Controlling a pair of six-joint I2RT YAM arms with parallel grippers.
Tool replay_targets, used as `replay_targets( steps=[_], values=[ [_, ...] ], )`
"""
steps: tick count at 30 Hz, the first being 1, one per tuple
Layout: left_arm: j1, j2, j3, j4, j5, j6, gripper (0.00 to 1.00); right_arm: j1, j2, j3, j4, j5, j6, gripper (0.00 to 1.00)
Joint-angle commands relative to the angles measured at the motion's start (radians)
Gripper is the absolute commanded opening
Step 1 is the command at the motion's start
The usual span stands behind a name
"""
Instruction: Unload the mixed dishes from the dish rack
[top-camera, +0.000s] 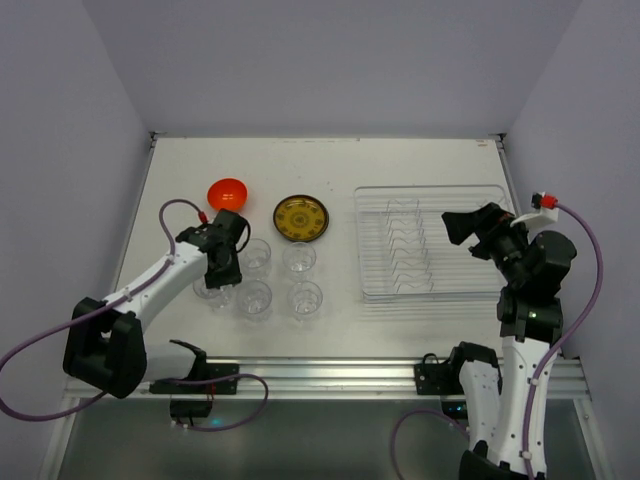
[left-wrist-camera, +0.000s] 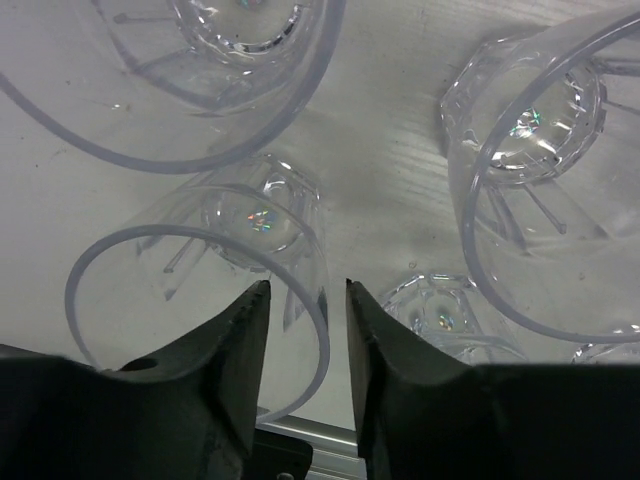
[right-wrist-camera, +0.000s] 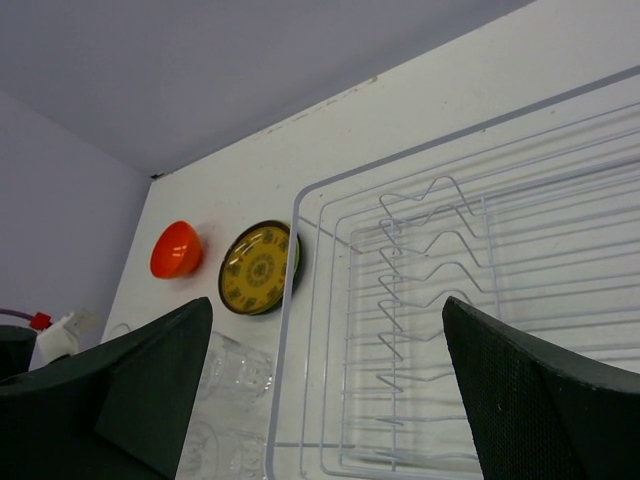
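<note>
Worktop (top-camera: 400, 165): white, and it carries every item below.
Dish rack (top-camera: 450, 280): clear tray on the 3 o'clock side of the worktop. No dishes sit in it.
Wire dividers (top-camera: 405, 245): thin white zigzag rows in the middle of the rack.
Orange-red bowl (top-camera: 227, 192): out of the rack, on the worktop toward 10 o'clock, just beside the plate.
Yellow-brown plate (top-camera: 301, 218): lies flat at 3 o'clock of the bowl, near the rack's left wall but apart from it.
Clear cups (top-camera: 298, 259): stand mouth up in a tight cluster at 6 o'clock of the plate. Five show clearly in the top view, all on the worktop.
Left end effector (left-wrist-camera: 308, 290): low over the 9 o'clock edge of the cluster. Its fingers (left-wrist-camera: 240, 350) are a narrow gap apart and straddle the rim wall of one cup (left-wrist-camera: 255, 220). Neither pad is seen pressing the wall.
Right end effector (right-wrist-camera: 328, 305): spread wide and holding nothing. It hangs above the rack's 3 o'clock side and faces across the dividers toward the bowl and plate.
</note>
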Motion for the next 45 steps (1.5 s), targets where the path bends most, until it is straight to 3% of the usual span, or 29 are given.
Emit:
replay_targets(
  steps=[1, 9, 11, 15, 16, 17, 22, 24, 26, 31, 34, 38, 40, 45],
  values=[
    [0.008, -0.075, 0.061, -0.058, -0.041, 0.007, 0.42, 0.007, 0.009, 0.009, 0.014, 0.024, -0.021, 0.99],
    [0.008, -0.207, 0.217, -0.13, -0.026, 0.059, 0.72, 0.008, 0.004, 0.014, -0.004, 0.09, -0.039, 0.99],
    [0.008, -0.26, 0.245, -0.108, -0.023, 0.108, 0.85, 0.011, 0.02, 0.022, -0.02, 0.105, -0.041, 0.99],
    [0.008, -0.345, 0.257, 0.055, -0.052, 0.211, 0.98, 0.079, 0.044, 0.039, -0.019, 0.09, -0.113, 0.99],
    [0.009, -0.372, 0.238, 0.155, -0.049, 0.259, 1.0, 0.179, 0.067, 0.078, -0.064, 0.14, -0.136, 0.99],
    [0.008, -0.379, 0.228, 0.204, -0.055, 0.286, 1.0, 0.238, 0.079, 0.101, -0.091, 0.274, -0.159, 0.99],
    [0.023, -0.389, 0.234, 0.347, -0.182, 0.369, 1.0, 0.462, 0.07, 0.152, -0.17, 0.545, -0.224, 0.99],
    [0.121, -0.441, 0.23, 0.352, -0.136, 0.389, 1.0, 0.536, 0.063, 0.178, -0.225, 0.73, -0.24, 0.99],
    [0.176, -0.492, 0.198, 0.384, -0.16, 0.41, 1.0, 0.614, 0.052, 0.221, -0.279, 0.812, -0.242, 0.99],
    [0.178, -0.602, 0.167, 0.296, -0.358, 0.427, 1.0, 0.64, -0.079, 0.261, -0.358, 0.897, -0.286, 0.99],
    [0.177, -0.681, 0.176, 0.22, -0.292, 0.447, 1.0, 0.64, -0.167, 0.273, -0.395, 0.886, -0.3, 0.99],
    [0.177, -0.797, 0.21, 0.136, -0.123, 0.482, 1.0, 0.64, -0.198, 0.325, -0.549, 0.982, -0.297, 0.99],
    [0.175, -0.827, 0.271, 0.033, -0.122, 0.487, 1.0, 0.64, -0.233, 0.33, -0.601, 1.0, -0.279, 0.99],
    [0.158, -0.915, 0.311, -0.045, -0.107, 0.488, 1.0, 0.64, -0.334, 0.287, -0.575, 0.903, -0.305, 0.99]
  ],
)
